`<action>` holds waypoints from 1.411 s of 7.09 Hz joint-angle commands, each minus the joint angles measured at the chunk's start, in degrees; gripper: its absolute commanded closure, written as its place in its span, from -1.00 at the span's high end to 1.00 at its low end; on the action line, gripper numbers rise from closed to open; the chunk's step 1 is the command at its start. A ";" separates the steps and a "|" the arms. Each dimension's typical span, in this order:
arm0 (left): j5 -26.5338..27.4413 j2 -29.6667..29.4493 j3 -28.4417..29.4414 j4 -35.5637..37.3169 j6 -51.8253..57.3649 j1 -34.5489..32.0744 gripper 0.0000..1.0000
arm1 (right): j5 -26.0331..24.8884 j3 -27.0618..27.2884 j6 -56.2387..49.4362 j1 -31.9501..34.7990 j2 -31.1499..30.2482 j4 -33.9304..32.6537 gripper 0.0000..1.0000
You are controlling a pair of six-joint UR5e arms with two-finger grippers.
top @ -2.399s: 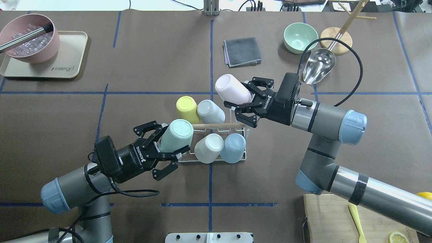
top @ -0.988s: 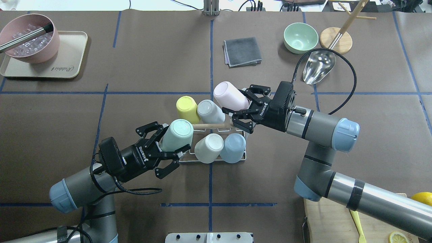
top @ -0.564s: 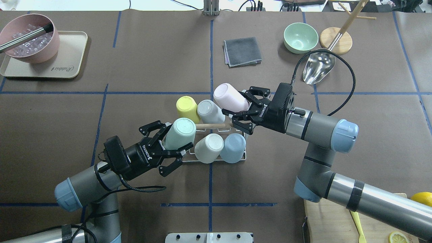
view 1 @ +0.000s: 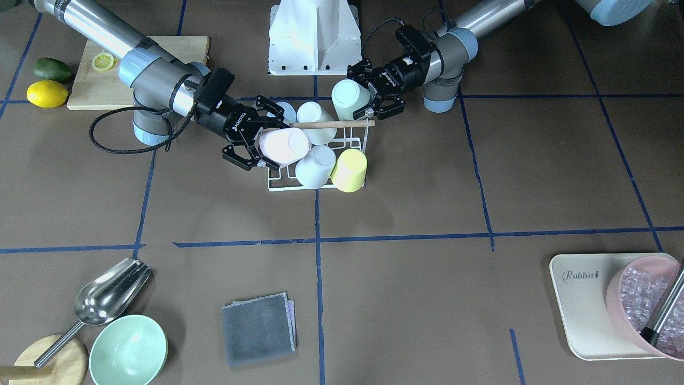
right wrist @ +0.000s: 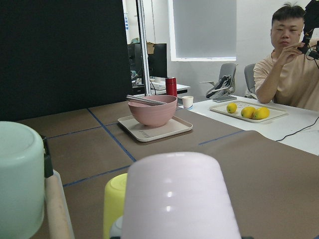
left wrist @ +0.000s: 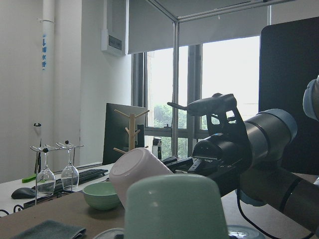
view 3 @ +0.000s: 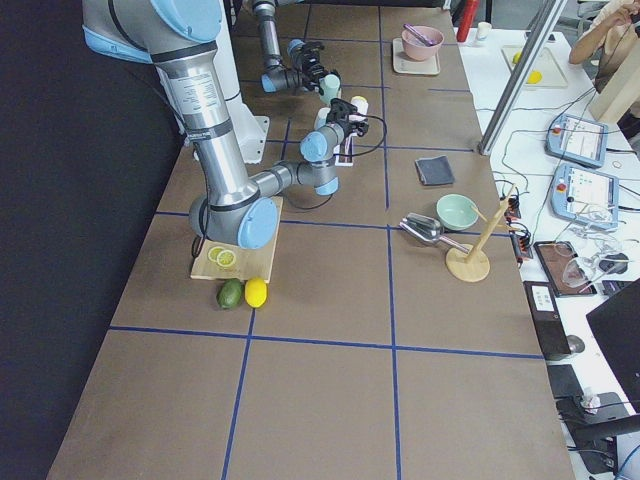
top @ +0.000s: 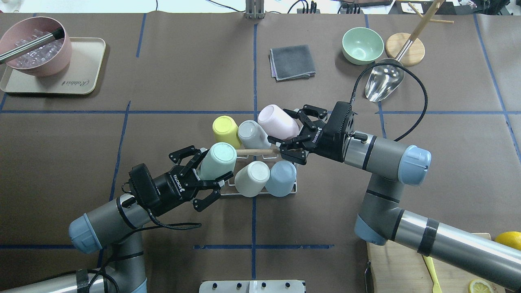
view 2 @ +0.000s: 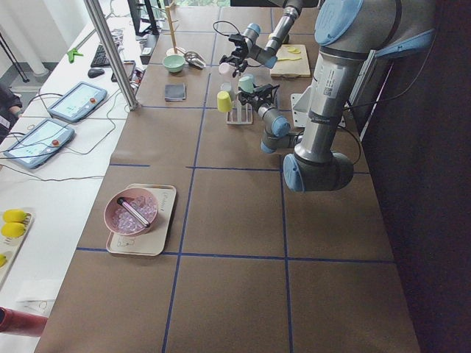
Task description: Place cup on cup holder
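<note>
The cup holder (top: 260, 192), a white wire rack with a wooden rod (top: 256, 151) across its top, stands mid-table and carries yellow (top: 226, 130), grey (top: 252, 134), white (top: 251, 178) and blue (top: 281, 177) cups upside down. My left gripper (top: 213, 165) is shut on a mint green cup (top: 217, 160), tilted at the rack's near left corner. My right gripper (top: 283, 127) is opening to release a pink cup (top: 278, 122), tilted over the far right corner. Both show in the front view, the pink cup (view 1: 283, 145) and the mint cup (view 1: 350, 99).
A pink bowl of ice (top: 34, 44) sits on a beige tray (top: 87, 73) far left. A grey cloth (top: 292, 62), green bowl (top: 362, 44), metal scoop (top: 384, 83) and wooden stand (top: 407, 49) lie beyond the rack. A cutting board (top: 399, 264) is near right.
My right gripper has brought the pink cup down and nearer to the rack's far right corner. My left gripper has moved slightly right with the mint cup, closer to the rod.
</note>
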 commanded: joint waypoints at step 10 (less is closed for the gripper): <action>-0.20 0.59 -11.64 11.42 0.97 -6.78 1.00 | 15.02 14.76 19.19 14.91 -13.85 -26.07 1.00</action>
